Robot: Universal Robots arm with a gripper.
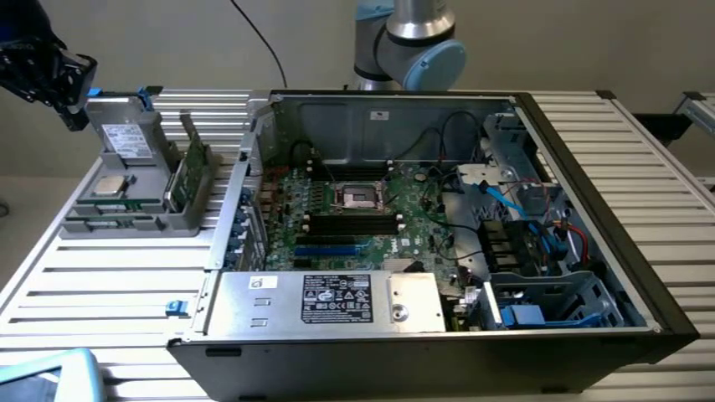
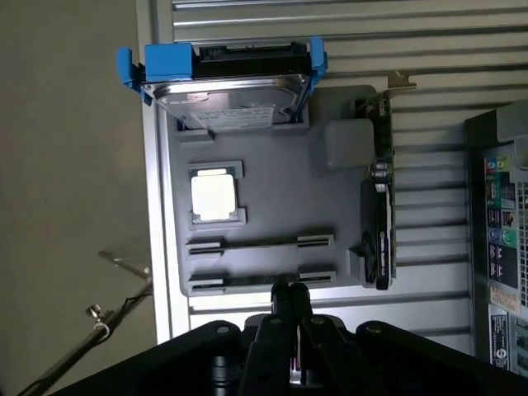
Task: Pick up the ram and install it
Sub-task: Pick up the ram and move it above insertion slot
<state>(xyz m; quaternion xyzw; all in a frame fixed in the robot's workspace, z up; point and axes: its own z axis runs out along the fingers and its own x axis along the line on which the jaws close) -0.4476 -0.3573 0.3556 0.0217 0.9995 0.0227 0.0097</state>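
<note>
One black pincer [image 2: 289, 290], closed together and empty, hovers over the grey tray [image 2: 280, 198] by the table's [image 1: 112, 276] edge at the exterior view's left. The ram [image 2: 260, 280] seems to stand edgewise in the tray's end slot, ungrasped. Picking it up calls for a parted pincer straddling it.

This looks like a robotics lab or test workshop. A slatted metal tabletop [image 1: 100, 276] carries an opened desktop computer case [image 1: 391, 368] with its motherboard [image 1: 369, 226] bared. Beside it a grey moulded fixture [image 2: 330, 214] seats loose parts: a hard drive [image 2: 227, 99] in a blue carrier and a processor chip [image 2: 213, 196]. An industrial robot arm [image 1: 408, 42] stands behind the case.
</note>
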